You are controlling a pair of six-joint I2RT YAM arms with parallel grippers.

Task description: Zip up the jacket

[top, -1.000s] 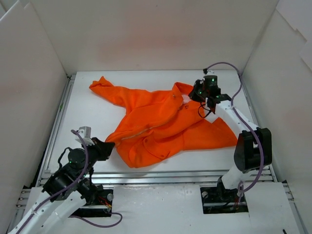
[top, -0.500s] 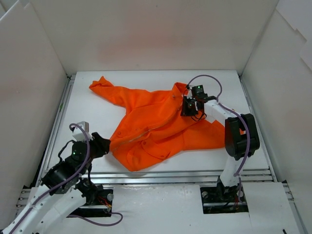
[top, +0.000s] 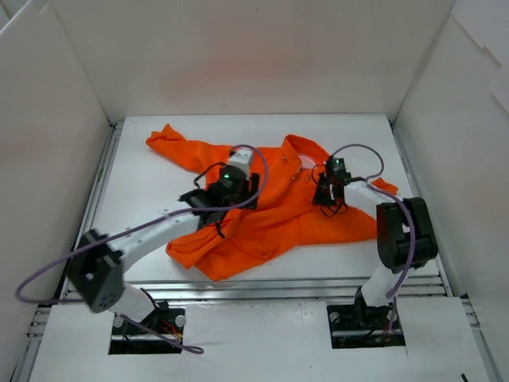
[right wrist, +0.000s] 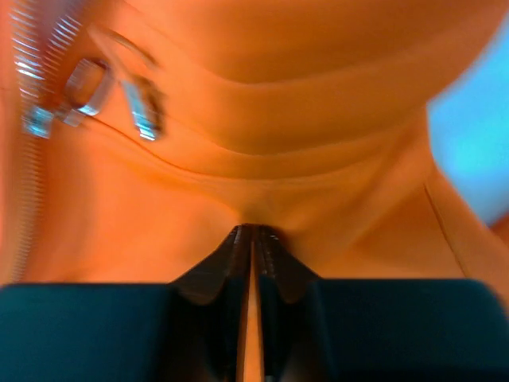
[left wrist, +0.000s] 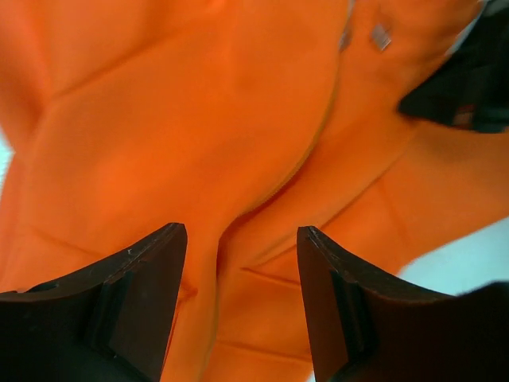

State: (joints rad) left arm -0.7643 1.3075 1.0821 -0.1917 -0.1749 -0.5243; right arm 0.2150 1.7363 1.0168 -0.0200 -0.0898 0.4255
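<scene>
The orange jacket (top: 262, 215) lies spread on the white table, one sleeve stretched to the far left and the collar at the back. My left gripper (top: 242, 193) hovers over the jacket's middle. In the left wrist view this gripper (left wrist: 241, 239) is open, with only fabric (left wrist: 199, 119) below and a silver zipper pull (left wrist: 380, 36) further off. My right gripper (top: 326, 196) sits on the jacket near the collar. In the right wrist view its jaws (right wrist: 253, 239) are shut, their tips against the orange fabric, with zipper teeth (right wrist: 28, 87) and a metal pull (right wrist: 86, 86) to the left.
White walls (top: 56, 119) enclose the table on three sides. A metal rail (top: 318, 286) runs along the near edge. The right arm's purple cable (top: 362, 151) loops above the jacket's right sleeve (top: 382, 187).
The left arm has swung from the near-left corner out over the jacket's middle, and its jaws have opened. The right gripper, already shut, came down to the fabric near the collar.
</scene>
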